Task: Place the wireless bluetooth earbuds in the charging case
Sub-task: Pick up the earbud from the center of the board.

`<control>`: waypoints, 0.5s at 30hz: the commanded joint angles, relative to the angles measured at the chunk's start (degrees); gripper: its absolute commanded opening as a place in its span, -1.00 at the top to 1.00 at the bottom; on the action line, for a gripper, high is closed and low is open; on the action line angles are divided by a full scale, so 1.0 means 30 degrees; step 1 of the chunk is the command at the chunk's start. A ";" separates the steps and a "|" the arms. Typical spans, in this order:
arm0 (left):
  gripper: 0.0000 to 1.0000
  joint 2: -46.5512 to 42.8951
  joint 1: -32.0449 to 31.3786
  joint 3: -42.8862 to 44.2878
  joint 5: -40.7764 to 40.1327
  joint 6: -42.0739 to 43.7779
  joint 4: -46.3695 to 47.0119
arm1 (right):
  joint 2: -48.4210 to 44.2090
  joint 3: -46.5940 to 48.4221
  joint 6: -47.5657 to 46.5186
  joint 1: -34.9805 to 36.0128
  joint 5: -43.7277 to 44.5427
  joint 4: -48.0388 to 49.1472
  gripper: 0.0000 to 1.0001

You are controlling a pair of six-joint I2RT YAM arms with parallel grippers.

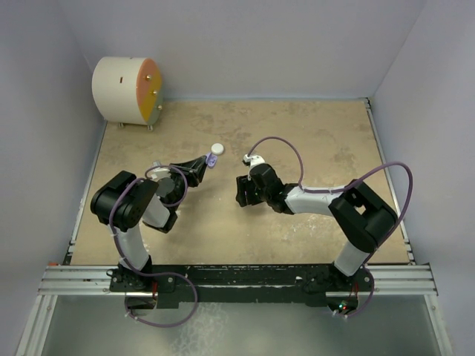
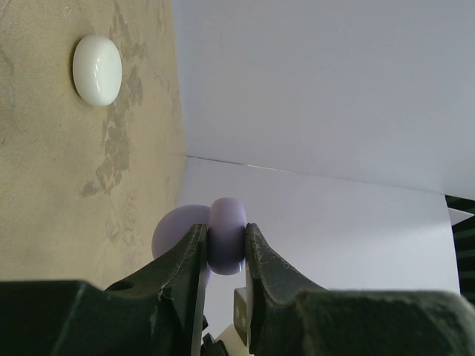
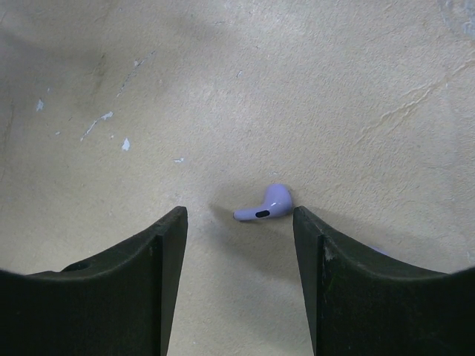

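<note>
Just on the near side of the glossy white round disc, your left gripper [image 1: 206, 161] has its jaws pinching one half of the open lilac-purple charging case by its two flat faces. The left wrist view shows that lilac half [image 2: 227, 222] edge-on between the dark jaws. The white disc [image 2: 97, 70] lies flat and untouched on the tan mottled surface [image 1: 312, 141], near the lilac case but apart from it. The case's other lilac half shows behind one jaw. To the right of the white disc and nearer the arm bases, your right gripper [image 1: 243, 194] points down at the surface. In its wrist view the right gripper [image 3: 239, 222] has its jaws spread wide. A small lilac stemmed earbud [image 3: 263, 206] lies on its side on the surface between their tips, closer to one jaw and touching neither. From above you cannot see this earbud. Far to the left of and behind the white disc, a large white drum with an orange face [image 1: 126, 90] stands at the back corner.
</note>
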 commanded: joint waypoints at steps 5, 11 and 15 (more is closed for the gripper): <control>1.00 -0.0198 -0.0051 -0.0261 -0.0327 -0.0149 0.4154 | -0.0150 0.0393 0.0448 0.0286 0.0091 0.0097 -0.22; 1.00 -0.0198 -0.0043 -0.0292 -0.0311 -0.0153 0.4155 | -0.0079 0.0349 0.0622 0.0382 0.0060 0.0195 -0.22; 1.00 -0.0209 -0.0054 -0.0373 -0.0327 -0.0153 0.4142 | 0.0233 0.0378 0.0604 0.0419 -0.0066 0.0415 -0.22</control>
